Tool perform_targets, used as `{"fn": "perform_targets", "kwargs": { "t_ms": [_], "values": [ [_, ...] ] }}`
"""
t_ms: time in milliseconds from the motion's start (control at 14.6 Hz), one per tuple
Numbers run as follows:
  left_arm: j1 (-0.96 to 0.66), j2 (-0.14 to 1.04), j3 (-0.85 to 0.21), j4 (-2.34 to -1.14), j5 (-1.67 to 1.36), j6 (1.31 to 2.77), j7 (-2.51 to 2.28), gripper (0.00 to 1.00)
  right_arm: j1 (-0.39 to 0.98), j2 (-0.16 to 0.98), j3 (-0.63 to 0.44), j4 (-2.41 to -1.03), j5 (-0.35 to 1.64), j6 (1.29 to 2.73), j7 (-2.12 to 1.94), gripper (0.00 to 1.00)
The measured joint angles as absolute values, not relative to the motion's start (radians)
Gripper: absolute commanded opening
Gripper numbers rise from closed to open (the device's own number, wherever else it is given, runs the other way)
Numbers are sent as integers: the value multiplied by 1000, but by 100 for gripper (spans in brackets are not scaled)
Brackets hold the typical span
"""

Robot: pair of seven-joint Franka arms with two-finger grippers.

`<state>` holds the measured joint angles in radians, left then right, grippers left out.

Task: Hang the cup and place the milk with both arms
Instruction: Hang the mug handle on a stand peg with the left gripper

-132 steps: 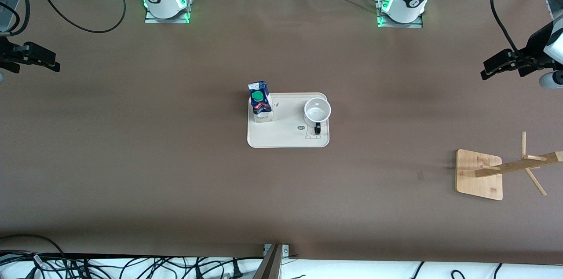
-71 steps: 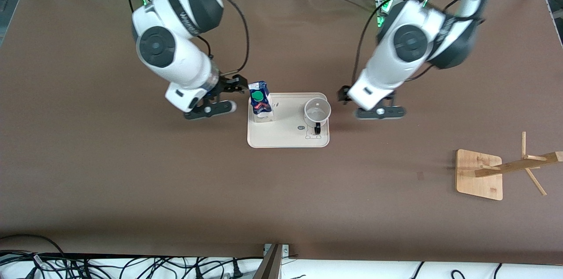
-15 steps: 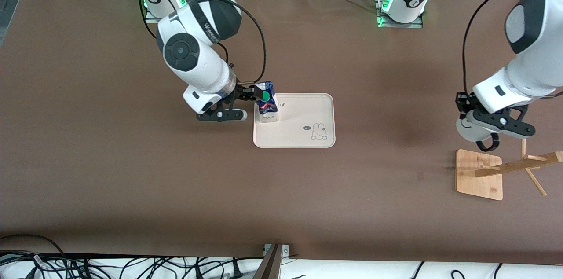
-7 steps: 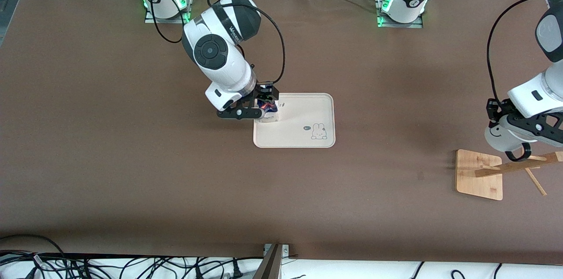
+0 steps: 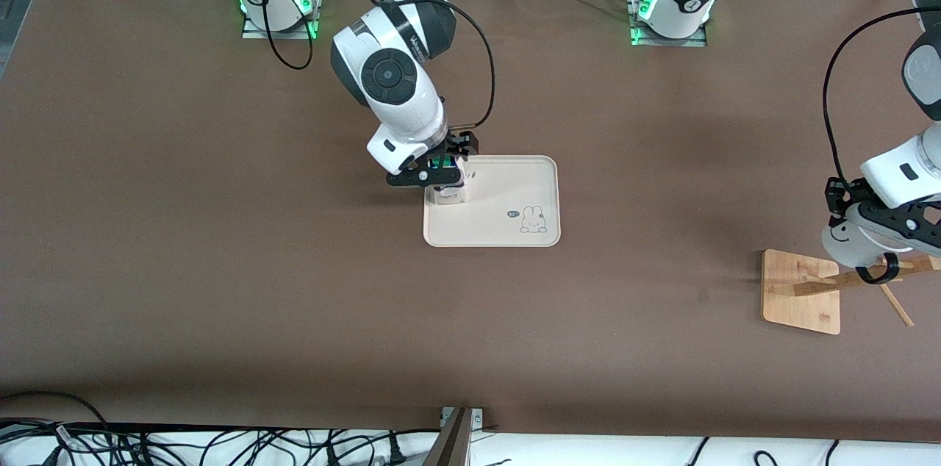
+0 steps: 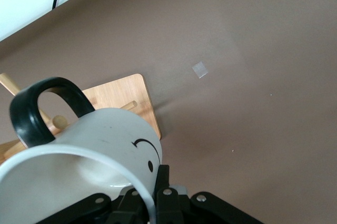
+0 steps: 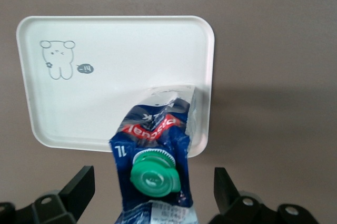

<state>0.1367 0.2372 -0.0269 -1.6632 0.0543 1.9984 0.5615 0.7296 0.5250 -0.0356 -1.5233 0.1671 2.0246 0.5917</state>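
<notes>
- Lower right of the front view: wooden rack (image 5: 801,292), flat base on the table, pegs jutting off its post.
- Just above it, at the right edge: left gripper (image 5: 856,227) clamped on the rim of the cup (image 5: 845,244), held over the rack; black handle loop lies against a peg, not yet hung by my reading. Left wrist view shows the rim pinched and the smiley face on the cup (image 6: 105,150).
- Cup: rigid, probably ceramic, breakable, glazed hence slippery; the rim grip leaves the loop free for the peg.
- Centre: cream tray (image 5: 507,231) with a rabbit drawing, small mark unreadable.
- Tray corner toward the right arm's end: milk (image 5: 447,190), standing. Right gripper (image 5: 434,170) straddles it, fingers spread wide, not touching in the right wrist view.
- Milk (image 7: 155,155): light carton, walls yield; grip the body below the gable, moderately. Print reads "1L"; red mark inverted, illegible.
</notes>
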Motion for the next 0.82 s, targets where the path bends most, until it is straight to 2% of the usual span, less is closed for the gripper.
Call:
{"fn": "perform_targets", "kwargs": {
  "t_ms": [479, 547, 615, 684, 752, 821],
  "values": [
    [170, 256, 3, -1662, 40, 2016, 636, 0, 731, 543, -36, -1532, 145, 2024, 568, 100],
    [174, 266, 3, -1664, 35, 2019, 639, 0, 731, 543, -36, -1534, 145, 2024, 567, 94],
    [176, 276, 2, -1664, 33, 2021, 646, 0, 731, 543, -36, -1535, 145, 2024, 566, 71],
    [178, 280, 2, -1662, 27, 2024, 649, 24, 731, 543, -36, -1535, 145, 2024, 566, 52],
    [178, 280, 2, -1662, 27, 2024, 650, 81, 731, 543, -36, -1535, 145, 2024, 564, 41],
    [179, 281, 2, -1662, 27, 2026, 653, 100, 731, 543, -36, -1535, 145, 2024, 561, 36]
  ]
}}
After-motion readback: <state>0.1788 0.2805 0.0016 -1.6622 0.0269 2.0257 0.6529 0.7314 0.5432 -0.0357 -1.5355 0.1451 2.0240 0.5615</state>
